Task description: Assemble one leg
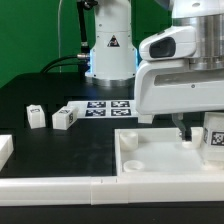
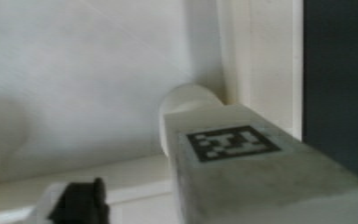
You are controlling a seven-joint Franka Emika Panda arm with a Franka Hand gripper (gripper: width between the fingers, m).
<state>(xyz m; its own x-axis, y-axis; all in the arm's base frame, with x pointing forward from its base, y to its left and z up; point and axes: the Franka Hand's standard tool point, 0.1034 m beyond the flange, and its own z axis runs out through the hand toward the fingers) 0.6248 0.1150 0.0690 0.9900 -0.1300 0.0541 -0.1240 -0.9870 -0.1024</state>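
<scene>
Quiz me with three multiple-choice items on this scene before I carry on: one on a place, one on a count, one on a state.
1. Where does the marker board lie?
A. hanging from the arm
B. flat on the black table
C. leaning on the green backdrop

2. How many loose legs with a tag showing lie on the exterior view's left of that board?
A. one
B. two
C. four

3. The corner recess of the panel at the exterior view's left is:
A. filled by a leg
B. bare
C. covered by the arm

Answers:
1 B: its tags lie flat on the dark surface.
2 B: one leg and another sit side by side there.
3 B: the round hollow shows with nothing standing in it.
</scene>
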